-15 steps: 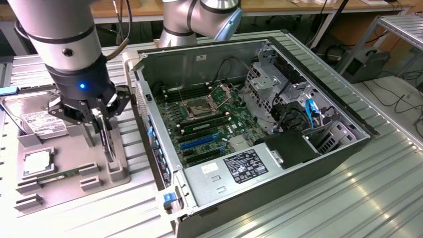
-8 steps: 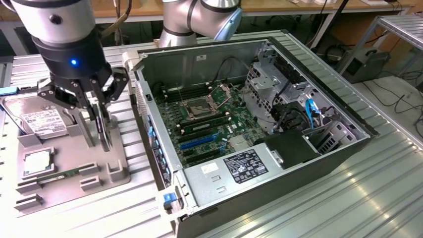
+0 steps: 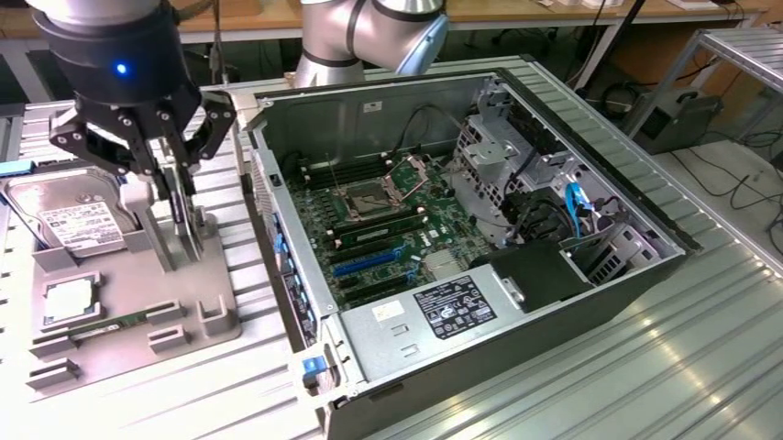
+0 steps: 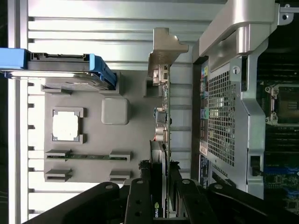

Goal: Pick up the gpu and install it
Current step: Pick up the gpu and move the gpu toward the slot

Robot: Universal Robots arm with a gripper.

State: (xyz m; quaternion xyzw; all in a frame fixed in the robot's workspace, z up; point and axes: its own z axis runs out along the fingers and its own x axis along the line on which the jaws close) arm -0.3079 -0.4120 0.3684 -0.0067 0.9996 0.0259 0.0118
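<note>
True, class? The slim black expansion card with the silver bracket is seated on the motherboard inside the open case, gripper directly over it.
No. The slim black gpu with silver bracket is held on edge in the gripper's fingers above the grey holder tray beside the open metal case, per the exterior view. The gripper is directly over it.

A ribbed metal counter (image 3: pixel 685 367) is spreading beneath my end effector (image 3: pixel 171 192), catching streaks of light well away from it. Behind it wooden benches (image 3: pixel 514 11) are running across; far off, cables (image 3: pixel 749 183) are lying on the grey floor (image 3: pixel 703 170) beside a metal frame (image 3: pixel 734 41).
</note>
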